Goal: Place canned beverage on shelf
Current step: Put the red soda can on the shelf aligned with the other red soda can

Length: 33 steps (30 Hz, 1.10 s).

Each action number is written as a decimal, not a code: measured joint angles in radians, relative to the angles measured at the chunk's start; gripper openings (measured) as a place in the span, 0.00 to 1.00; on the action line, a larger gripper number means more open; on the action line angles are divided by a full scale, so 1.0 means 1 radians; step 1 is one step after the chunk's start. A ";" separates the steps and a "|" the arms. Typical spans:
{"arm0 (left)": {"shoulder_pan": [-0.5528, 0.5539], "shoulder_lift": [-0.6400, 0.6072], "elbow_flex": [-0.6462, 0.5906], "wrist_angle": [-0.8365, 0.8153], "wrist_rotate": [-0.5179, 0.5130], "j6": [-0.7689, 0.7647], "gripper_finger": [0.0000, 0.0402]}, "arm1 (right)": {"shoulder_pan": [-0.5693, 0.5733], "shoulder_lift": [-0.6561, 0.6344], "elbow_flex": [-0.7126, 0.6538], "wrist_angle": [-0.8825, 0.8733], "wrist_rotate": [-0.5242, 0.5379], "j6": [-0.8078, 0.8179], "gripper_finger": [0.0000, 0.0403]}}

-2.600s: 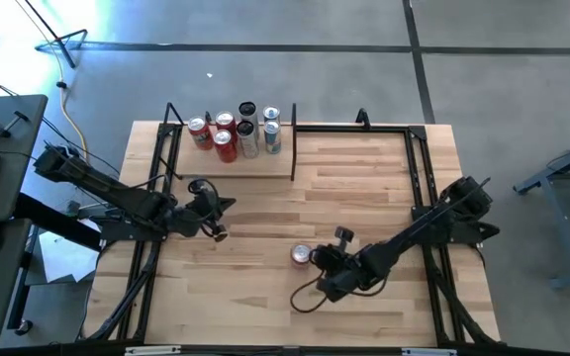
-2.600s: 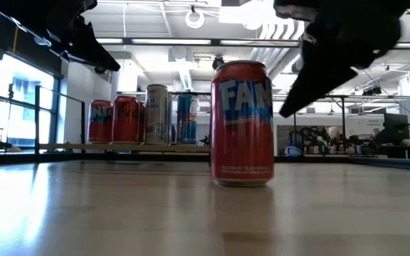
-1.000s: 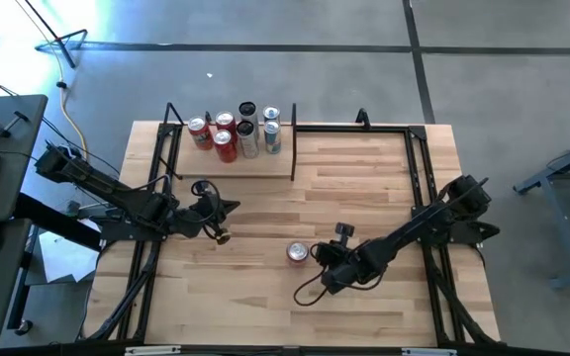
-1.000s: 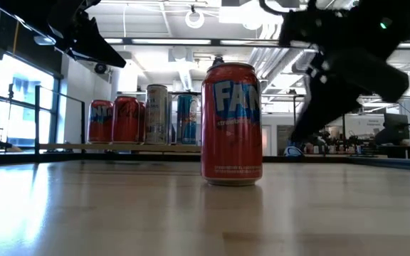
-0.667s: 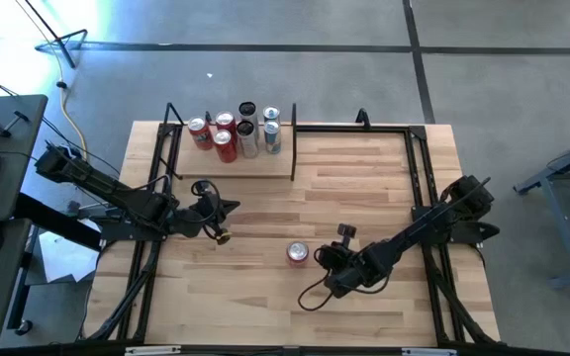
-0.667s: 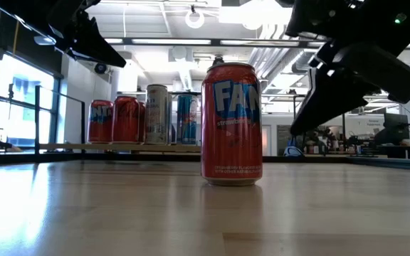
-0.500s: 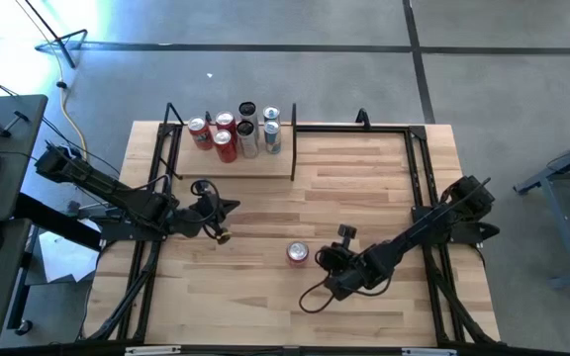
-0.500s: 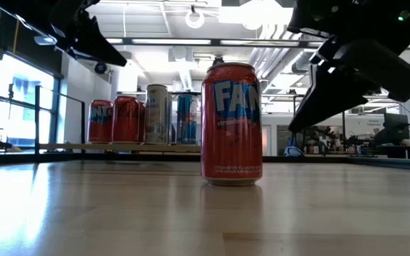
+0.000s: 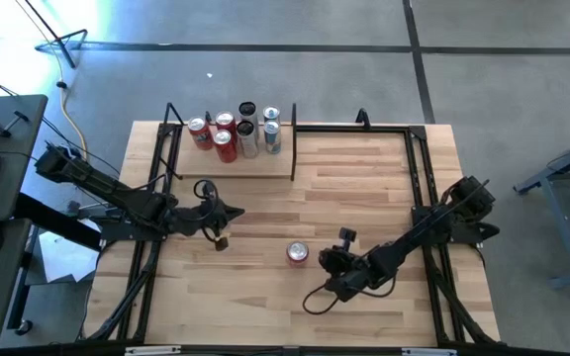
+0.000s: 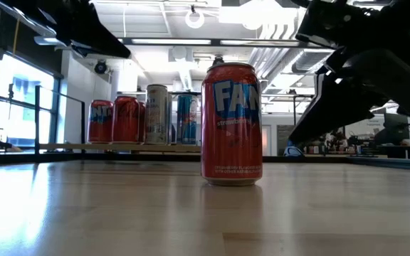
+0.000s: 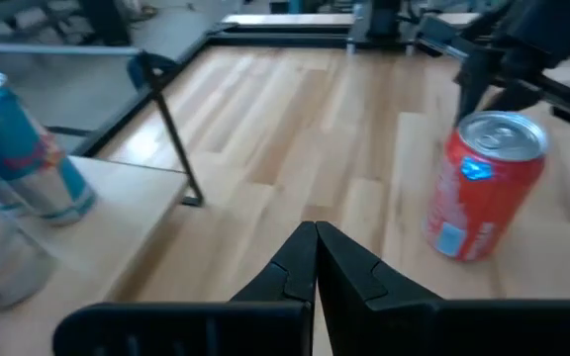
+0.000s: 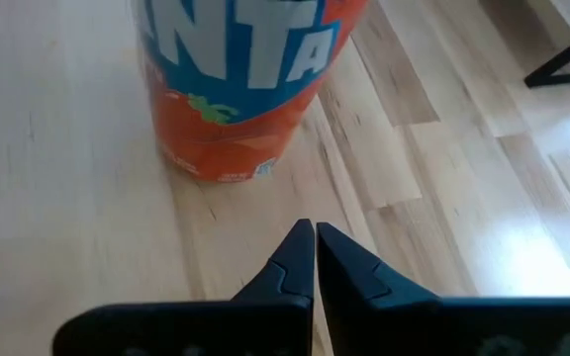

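A red Fanta can is standing upright on the wooden surface, well apart from the shelf at the far edge, where several other cans are sitting. The right tool is hovering just beside the can with its fingers pressed together, holding nothing. The left tool is hanging over the surface nearer the shelf, likewise closed and gripping nothing.
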 joint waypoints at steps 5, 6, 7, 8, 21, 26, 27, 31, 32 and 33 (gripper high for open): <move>0.031 0.000 0.000 0.000 0.091 0.003 0.00 | 0.000 0.000 0.000 0.004 0.004 0.000 0.00; 0.037 0.000 0.000 0.002 0.112 0.006 0.00 | 0.000 0.000 0.000 0.010 0.004 0.000 0.00; 0.042 0.000 0.000 0.007 0.134 0.011 0.00 | 0.000 0.000 0.000 0.019 0.002 -0.001 0.00; 0.046 0.000 0.000 0.014 0.155 0.016 0.00 | 0.003 0.000 0.000 0.028 -0.003 -0.002 0.00; 0.050 0.000 0.004 0.021 0.145 -0.015 0.00 | 0.029 -0.056 0.000 0.056 -0.169 -0.141 0.00; 0.050 0.015 0.038 0.014 0.150 -0.012 0.00 | 0.025 -0.076 0.000 0.061 -0.158 -0.110 0.00; 0.050 0.023 0.045 0.012 0.150 -0.004 0.00 | 0.026 -0.074 0.000 0.063 -0.141 -0.110 0.00; 0.050 0.089 0.078 0.010 0.155 0.030 0.00 | 0.025 -0.058 -0.001 0.109 -0.111 -0.133 0.00; 0.050 0.112 0.088 0.011 0.167 0.030 0.00 | 0.025 -0.055 -0.001 0.131 -0.112 -0.141 0.00; 0.050 0.134 0.098 0.010 0.176 0.030 0.00 | 0.025 -0.054 -0.001 0.144 -0.113 -0.150 0.00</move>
